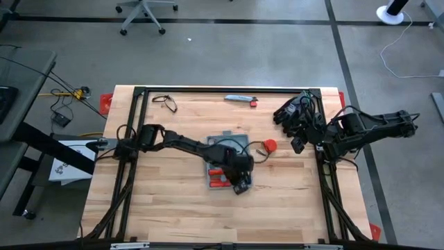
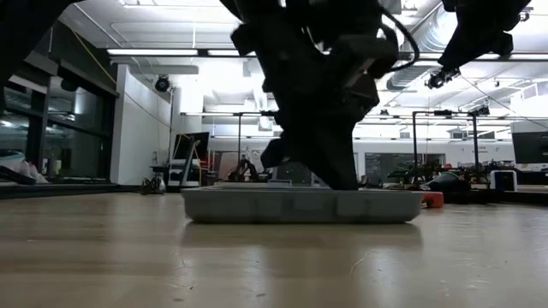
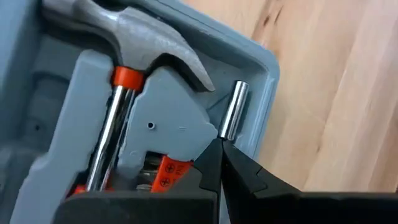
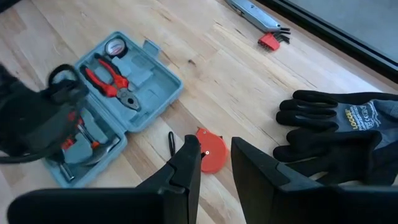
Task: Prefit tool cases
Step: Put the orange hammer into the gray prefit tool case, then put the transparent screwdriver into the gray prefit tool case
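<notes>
Left gripper: fingers pressing together, their tips beside the end of a small chrome cylinder at the case's corner.
Left arm: reaching from the table's left edge, bending down over the case.
Right gripper: fingers standing slightly apart, holding nothing, hovering near the black gloves at the table's right side.
Tool case: lying open at mid-table, holding a hammer, red-handled pliers and a roll of tape.
Hidden: the left arm is covering much of the case in the high view.
</notes>
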### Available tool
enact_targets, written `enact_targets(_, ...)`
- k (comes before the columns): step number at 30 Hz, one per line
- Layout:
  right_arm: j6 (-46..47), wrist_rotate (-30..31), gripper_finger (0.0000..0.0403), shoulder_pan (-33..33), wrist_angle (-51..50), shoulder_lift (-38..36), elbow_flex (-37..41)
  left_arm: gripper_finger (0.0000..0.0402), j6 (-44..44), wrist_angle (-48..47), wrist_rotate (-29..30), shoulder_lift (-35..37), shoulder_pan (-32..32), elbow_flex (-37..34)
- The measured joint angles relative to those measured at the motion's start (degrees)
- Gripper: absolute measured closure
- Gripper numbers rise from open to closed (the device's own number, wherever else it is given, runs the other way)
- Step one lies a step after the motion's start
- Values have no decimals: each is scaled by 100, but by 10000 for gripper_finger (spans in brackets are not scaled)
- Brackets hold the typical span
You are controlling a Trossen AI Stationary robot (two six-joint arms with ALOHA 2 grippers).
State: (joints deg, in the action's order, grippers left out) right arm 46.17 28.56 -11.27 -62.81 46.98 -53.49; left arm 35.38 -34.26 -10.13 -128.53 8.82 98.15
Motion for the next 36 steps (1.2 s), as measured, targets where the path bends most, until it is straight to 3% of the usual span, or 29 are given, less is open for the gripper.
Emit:
enact_targets(9, 5, 0, 320, 0, 2, 0, 0, 401, 446, -589, 1769, 783, 170, 4)
enact_targets(16, 27, 0, 320, -1, -26, 0, 0, 382, 1831, -2067, 3010, 1168, 164, -211)
enact_targets(22, 27, -2, 320, -2, -202, 0, 0, 330, 2987, -1749, 2968, 1748, 122, -1411)
enact_targets(30, -13, 1, 320, -2, -343, 0, 0, 251, 4454, -569, 3192, 3291, 114, -3358)
enact_targets(36, -15, 125, 320, -2, -385, 0, 0, 224, 5491, -155, 2795, 3603, 114, -4262)
